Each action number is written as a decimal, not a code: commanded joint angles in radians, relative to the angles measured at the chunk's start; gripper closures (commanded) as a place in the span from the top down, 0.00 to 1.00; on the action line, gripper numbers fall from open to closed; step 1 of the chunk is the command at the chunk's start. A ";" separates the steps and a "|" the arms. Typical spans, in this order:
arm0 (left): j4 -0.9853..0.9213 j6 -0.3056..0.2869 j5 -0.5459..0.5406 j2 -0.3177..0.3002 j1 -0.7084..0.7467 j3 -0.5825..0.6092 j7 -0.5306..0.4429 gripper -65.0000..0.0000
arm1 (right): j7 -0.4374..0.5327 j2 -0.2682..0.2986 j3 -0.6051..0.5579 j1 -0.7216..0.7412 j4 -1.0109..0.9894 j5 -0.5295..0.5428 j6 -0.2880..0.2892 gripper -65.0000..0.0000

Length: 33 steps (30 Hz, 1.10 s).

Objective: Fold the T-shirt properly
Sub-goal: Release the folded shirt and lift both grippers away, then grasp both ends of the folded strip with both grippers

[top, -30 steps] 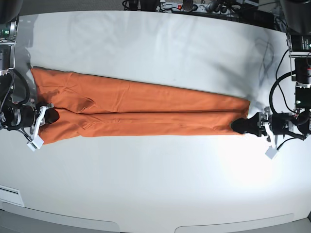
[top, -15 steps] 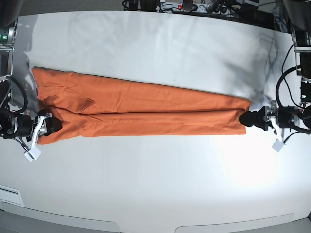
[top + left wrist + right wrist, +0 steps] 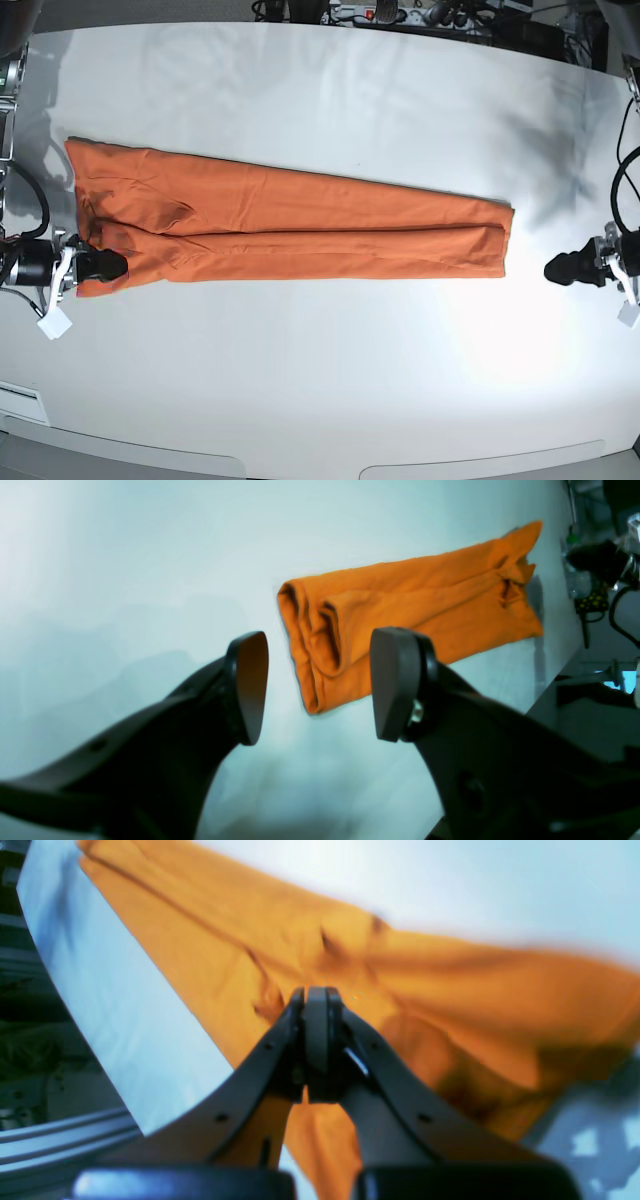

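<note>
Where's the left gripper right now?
In the base view the left gripper sits at the far right over bare table, apart from the T-shirt's right end, jaws open and empty.

surface: white table (image 3: 320, 90); on it: orange T-shirt (image 3: 290, 225), folded long

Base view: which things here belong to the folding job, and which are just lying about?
Belongs to the job:
- T-shirt, folded into a long strip
- right gripper at its end
- left gripper, clear of it

Lying about:
- cables beyond the table
</note>
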 commanded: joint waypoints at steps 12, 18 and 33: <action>0.013 -0.002 -0.024 0.092 0.144 -0.179 0.003 0.53 | -0.038 0.030 0.457 -0.093 0.012 0.026 0.005 0.00; 0.013 -0.016 0.045 0.133 0.128 -0.179 0.003 0.53 | -0.038 0.092 0.525 -0.102 0.012 0.026 0.005 0.00; 0.013 -0.001 0.286 0.238 0.100 -0.179 -0.133 0.53 | -0.038 0.113 0.525 -0.102 0.012 0.026 0.005 0.00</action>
